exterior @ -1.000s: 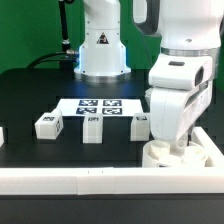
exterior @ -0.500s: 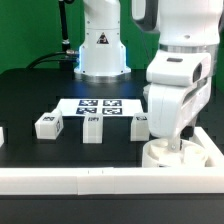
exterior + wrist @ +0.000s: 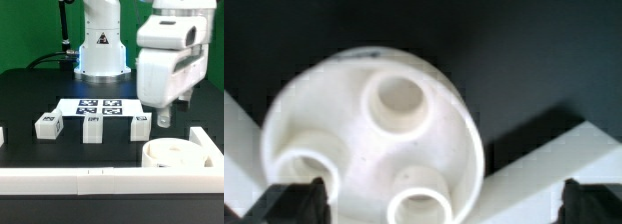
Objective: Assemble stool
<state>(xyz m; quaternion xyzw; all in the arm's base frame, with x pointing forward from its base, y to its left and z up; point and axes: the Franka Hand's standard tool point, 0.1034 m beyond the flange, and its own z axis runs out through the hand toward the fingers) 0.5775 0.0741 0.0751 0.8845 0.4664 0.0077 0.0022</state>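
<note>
The seat disc (image 3: 178, 155) lies flat in the near corner on the exterior view's right. It sits against the white rail (image 3: 80, 178), and in the wrist view its three sockets face up. The three legs (image 3: 46, 125) (image 3: 92, 127) (image 3: 139, 126) stand in a row farther back, just in front of the marker board (image 3: 98, 104).

The gripper (image 3: 175, 110) hangs above the seat. Its jaws are wide apart and hold nothing.

The rightmost leg is clear of the fingers, but a low sideways move beside it could knock it over or turn it, spoiling the grasp. Only the rail corner braces the seat. A leg pressed or twisted in off-centre could spin the seat or slide it away from the rail. A leg gripped crooked would likely jam at the socket mouth.
</note>
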